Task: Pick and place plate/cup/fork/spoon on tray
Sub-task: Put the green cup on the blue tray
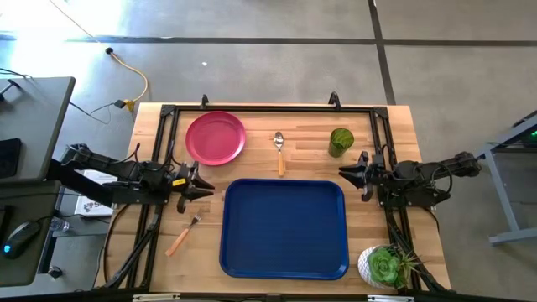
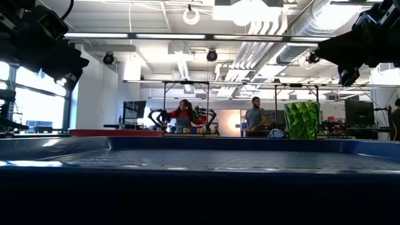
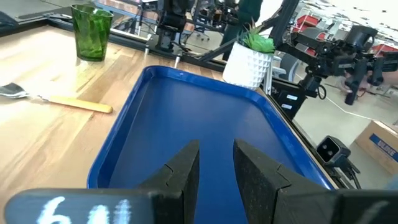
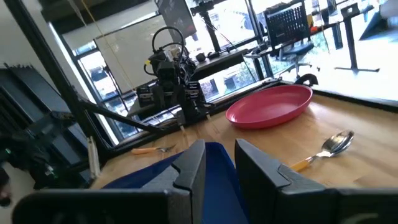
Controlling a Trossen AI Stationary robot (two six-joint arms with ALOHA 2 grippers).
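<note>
The dark blue tray (image 1: 284, 228) lies on the wooden table at the near middle. The pink-red plate (image 1: 216, 137) lies at the far left, the spoon (image 1: 279, 152) just beyond the tray's far rim, the green cup (image 1: 341, 141) stands at the far right, and the fork (image 1: 182, 236) lies left of the tray. My left gripper (image 1: 207, 186) hovers left of the tray, slightly open and empty. My right gripper (image 1: 344, 172) hovers right of the tray's far corner, slightly open and empty.
A green succulent in a white pot (image 1: 383, 266) stands at the near right corner. A black frame (image 1: 268, 109) runs along the table's far edge and sides. People stand far behind the table in the low view (image 2: 253, 115).
</note>
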